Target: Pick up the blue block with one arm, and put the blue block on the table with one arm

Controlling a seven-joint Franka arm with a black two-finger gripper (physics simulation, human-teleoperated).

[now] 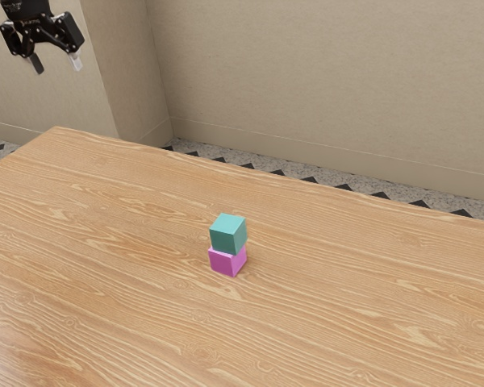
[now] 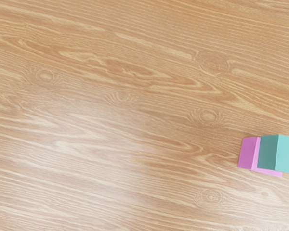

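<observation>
High at the exterior view's upper left, my gripper (image 1: 57, 64) hangs open, its two fingertips apart and nothing between them. The teal-blue block (image 1: 228, 234) rests on top of a magenta block (image 1: 227, 260), well below the gripper and near the exterior view's middle from left to right. The upper block sits slightly turned and offset on the lower one. In the wrist view the blue block (image 2: 287, 154) is partly cut off by the picture's edge, with the magenta block (image 2: 248, 153) peeking out beneath it.
The wooden table (image 1: 129, 234) carries the two-block stack near its middle. Its far edge runs along a tiled floor (image 1: 290, 175), and beyond stands a beige wall (image 1: 323, 89) with a projecting corner behind the gripper.
</observation>
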